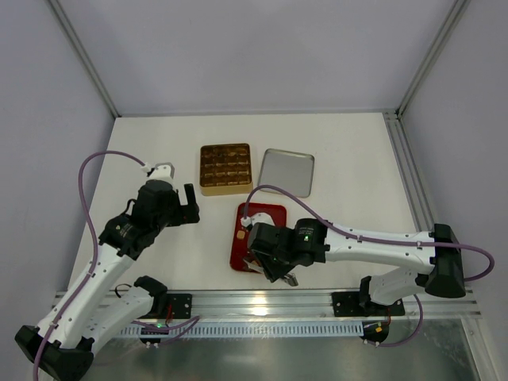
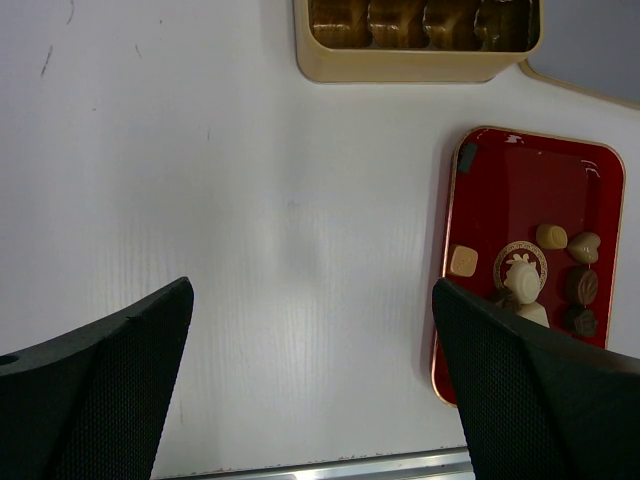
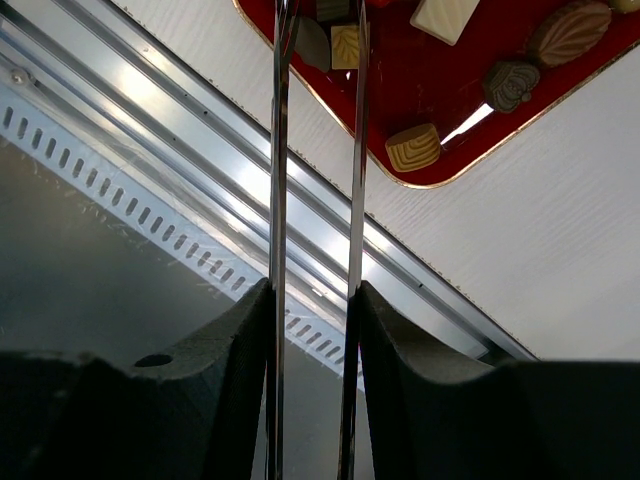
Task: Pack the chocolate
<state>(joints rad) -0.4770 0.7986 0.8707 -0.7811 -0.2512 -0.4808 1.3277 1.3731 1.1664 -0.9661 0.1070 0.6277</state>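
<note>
Now the right gripper [image 3: 313,297] squeezes thin tweezers [image 3: 278,150] that reach the chocolate [image 3: 413,147] in the red tray [image 3: 440,80]. The left gripper [image 2: 312,300] hangs wide open above the white table [image 2: 250,200].

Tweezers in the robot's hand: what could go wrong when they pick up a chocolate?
The tweezers in the right hand are thin and the square tan chocolate at their tips is tiny, so it might slip out. The red tray lies near the edge of the table, so a dropped piece could perhaps roll off onto the metal rail.
</note>
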